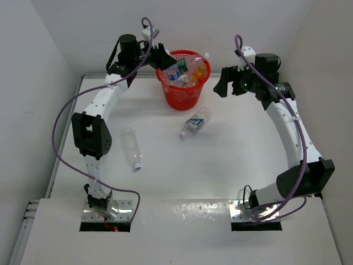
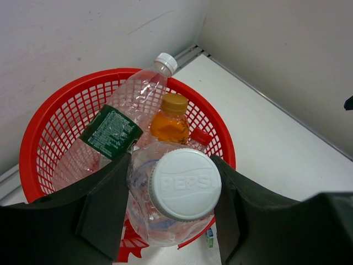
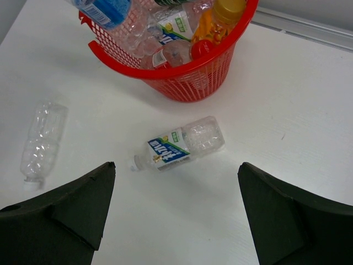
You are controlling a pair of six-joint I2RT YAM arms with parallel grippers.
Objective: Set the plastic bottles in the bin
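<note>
Top view: the bin (image 1: 185,95) stands at the 12 o'clock end of the bench (image 1: 248,160). The left pincer (image 1: 160,55) hangs over the bin's rim at 10 o'clock. Its jaws are closed partway on a clear bottle (image 2: 182,187) with a white cap, which is held above the bin's mouth.

Inside the bin lie a green-labelled bottle (image 2: 118,124), an orange bottle (image 2: 170,122) and other clear ones.

The right pincer (image 1: 223,85) hovers at 3 o'clock of the bin, apart from it. Its jaws are spread wide with nothing between them.

Two bottles lie on their sides on the bench: a labelled bottle (image 1: 196,122) near the bin's base at 5 o'clock, and a bare bottle (image 1: 131,146) farther off at 7 o'clock.
</note>
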